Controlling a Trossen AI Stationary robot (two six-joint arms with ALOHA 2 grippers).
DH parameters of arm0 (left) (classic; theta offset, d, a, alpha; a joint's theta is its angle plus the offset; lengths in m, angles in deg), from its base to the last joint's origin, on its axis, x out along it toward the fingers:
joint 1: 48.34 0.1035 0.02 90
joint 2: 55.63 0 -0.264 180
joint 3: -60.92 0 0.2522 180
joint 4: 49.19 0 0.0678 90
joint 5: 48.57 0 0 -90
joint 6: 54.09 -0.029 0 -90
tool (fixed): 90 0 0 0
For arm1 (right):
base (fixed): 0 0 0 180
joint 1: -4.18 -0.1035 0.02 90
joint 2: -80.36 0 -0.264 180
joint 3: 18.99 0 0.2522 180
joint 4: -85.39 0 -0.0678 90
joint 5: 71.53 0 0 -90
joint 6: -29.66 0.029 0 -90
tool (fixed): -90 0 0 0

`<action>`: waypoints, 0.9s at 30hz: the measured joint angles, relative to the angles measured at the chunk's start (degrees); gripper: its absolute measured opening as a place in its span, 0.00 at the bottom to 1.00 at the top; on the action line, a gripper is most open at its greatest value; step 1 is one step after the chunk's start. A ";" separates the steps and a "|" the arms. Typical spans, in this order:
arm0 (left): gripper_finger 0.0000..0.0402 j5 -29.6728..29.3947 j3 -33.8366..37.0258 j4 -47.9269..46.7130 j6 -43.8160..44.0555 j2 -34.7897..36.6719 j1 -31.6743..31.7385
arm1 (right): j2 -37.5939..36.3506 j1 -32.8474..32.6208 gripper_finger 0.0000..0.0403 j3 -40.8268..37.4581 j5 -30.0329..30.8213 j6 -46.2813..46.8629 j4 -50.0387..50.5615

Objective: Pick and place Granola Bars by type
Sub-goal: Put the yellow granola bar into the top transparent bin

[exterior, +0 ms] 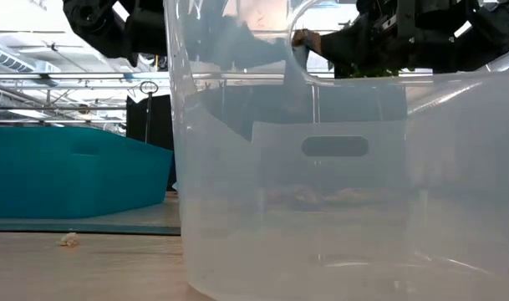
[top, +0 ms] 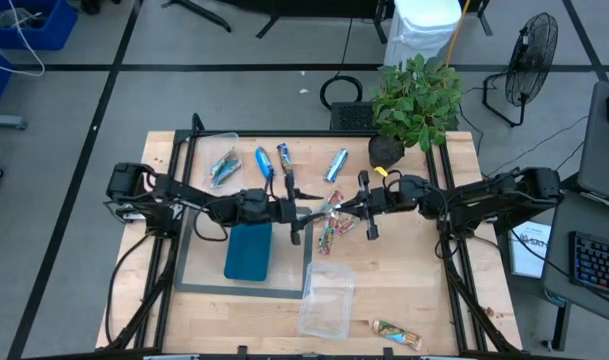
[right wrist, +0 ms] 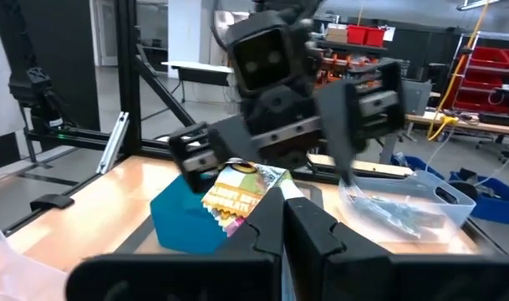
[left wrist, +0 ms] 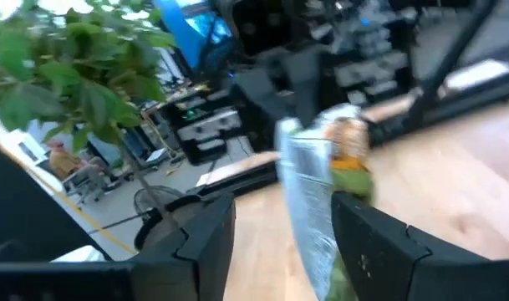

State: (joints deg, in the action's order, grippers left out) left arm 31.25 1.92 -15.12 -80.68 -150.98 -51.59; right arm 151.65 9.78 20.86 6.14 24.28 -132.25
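Above the table's middle, my right gripper (top: 360,209) (right wrist: 283,221) is shut on a red-green multicoloured granola bar (top: 332,208) (right wrist: 237,194). My left gripper (top: 302,215) (left wrist: 275,242) faces it, open, with its fingers on either side of the bar's silver free end (left wrist: 317,188). I cannot tell whether they touch it. Another multicoloured bar (top: 324,238) lies on the table just below. Blue bars (top: 264,160) (top: 336,165) lie farther back, and one more bar (top: 396,335) lies near the front edge. My right gripper pinches the multicoloured bar by its end (right wrist: 267,201) between its two fingers, coming level from the table's right side. The bar sticks out forward past the fingertips toward the left gripper. It is lifted clear of the table.
A teal tray (top: 249,250) (exterior: 70,167) sits left of centre. A clear tub (top: 327,298) (exterior: 338,167) stands near the front and fills the low view. A second clear tub (top: 222,165) at the far left holds silver-teal bars. A potted plant (top: 414,100) stands at the far right corner.
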 joint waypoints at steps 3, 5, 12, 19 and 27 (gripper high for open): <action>0.49 -1.81 0.03 -3.56 -2.42 0.44 -1.20 | 0.00 0.32 0.00 0.00 -0.01 0.05 0.24; 0.49 -2.85 0.01 -3.85 -3.46 0.55 -1.97 | 0.00 0.61 0.00 0.00 -0.01 0.02 0.56; 0.51 -3.24 0.03 0.10 -4.60 0.55 -3.68 | -0.02 1.18 0.00 0.00 0.00 0.02 0.29; 0.47 -1.53 0.01 2.91 -1.57 0.55 -2.42 | -0.02 1.16 0.00 0.00 0.00 0.15 -0.67; 0.45 -1.34 0.01 2.82 2.38 0.53 -0.69 | -0.02 1.16 0.00 0.00 0.00 0.83 -0.67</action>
State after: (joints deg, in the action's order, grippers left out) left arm 29.91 1.93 -12.30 -78.30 -150.45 -52.28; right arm 151.62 10.94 20.86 6.14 25.11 -132.92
